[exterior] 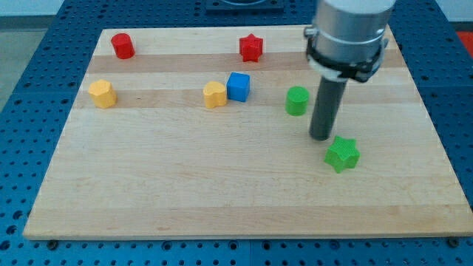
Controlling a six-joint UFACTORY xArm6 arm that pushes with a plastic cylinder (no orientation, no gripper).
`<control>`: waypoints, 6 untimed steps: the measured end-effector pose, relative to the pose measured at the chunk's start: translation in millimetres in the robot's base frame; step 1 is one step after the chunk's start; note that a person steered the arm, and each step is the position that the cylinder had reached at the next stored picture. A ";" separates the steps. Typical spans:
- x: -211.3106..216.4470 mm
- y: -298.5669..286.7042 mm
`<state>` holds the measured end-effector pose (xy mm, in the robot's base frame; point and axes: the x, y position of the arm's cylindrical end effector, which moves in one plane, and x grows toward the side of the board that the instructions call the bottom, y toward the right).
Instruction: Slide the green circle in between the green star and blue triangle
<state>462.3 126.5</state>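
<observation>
Wooden counter [222, 192] set on a blue pegboard base [29, 74]. Dark rod hanging from a grey cylinder at the view's upper right, my tip [321, 137] down on the wood. No fingers on this arm, just the rod, so nothing spread, pressed together or pinching.

Green circle [297, 100] just to the view's left of the rod, slightly above tip level, a narrow gap between them, apart as far as can be told. Green star [342, 154] just below and to the view's right of my tip, very near; contact cannot be told. My tip thus between green circle and green star.

Blue block [238, 86], shape hard to make out, well to the view's left of the green circle, touching or nearly touching a yellow block [215, 95] on its left. Second yellow block [103, 94] near the left edge. Red cylinder [122, 46] at the top left, red star [251, 48] at the top centre.
</observation>
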 end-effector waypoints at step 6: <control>-82.1 -59.8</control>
